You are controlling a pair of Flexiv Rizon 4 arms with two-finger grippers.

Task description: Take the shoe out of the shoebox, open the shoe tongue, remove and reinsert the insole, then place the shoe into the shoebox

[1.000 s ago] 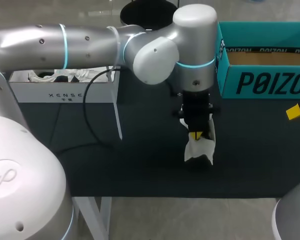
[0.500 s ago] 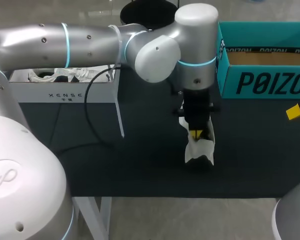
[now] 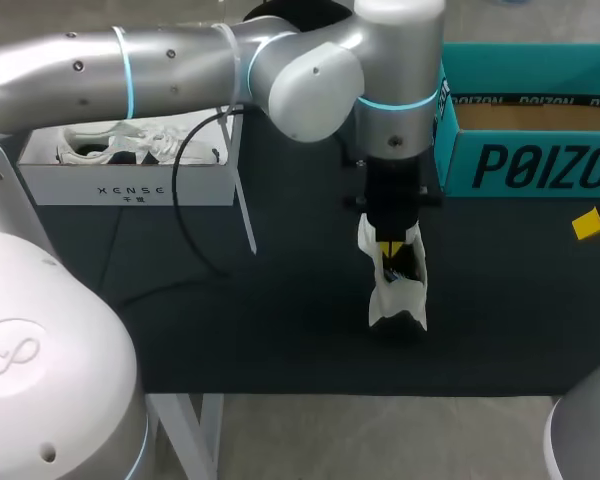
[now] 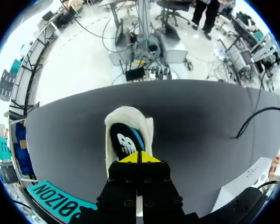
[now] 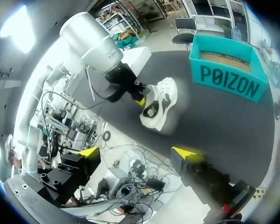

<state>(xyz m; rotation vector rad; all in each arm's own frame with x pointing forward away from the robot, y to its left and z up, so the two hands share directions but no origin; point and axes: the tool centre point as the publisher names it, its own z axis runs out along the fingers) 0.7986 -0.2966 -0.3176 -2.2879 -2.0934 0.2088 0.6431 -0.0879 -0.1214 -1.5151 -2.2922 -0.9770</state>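
Nearby, a teal shoebox point(image 3: 525, 168) and white box point(image 3: 130, 188) flank the shoe point(image 3: 392, 300).

Item counts, head view unless noted:

- Table point(image 3: 280, 340): one.
- Boxes: two. One teal shoebox point(image 3: 525, 165) at the upper right, one white box point(image 3: 130, 182) at the upper left.
- Shoes: one white shoe point(image 3: 395, 300) at centre frame. The white footwear point(image 3: 120, 140) in the white box cannot be counted.
- Insoles: one insole point(image 4: 125, 142), seen inside the shoe in the left wrist view.
- Arms: two, the left arm point(image 3: 180, 80) and the right arm point(image 3: 592, 430).
- Grippers: two, the left gripper point(image 3: 392, 248) and the right gripper point(image 5: 137, 152). Each has two yellow tips.
- Black cable point(image 3: 185, 235): one.
- Small yellow piece point(image 3: 590, 224): one, at the right edge.
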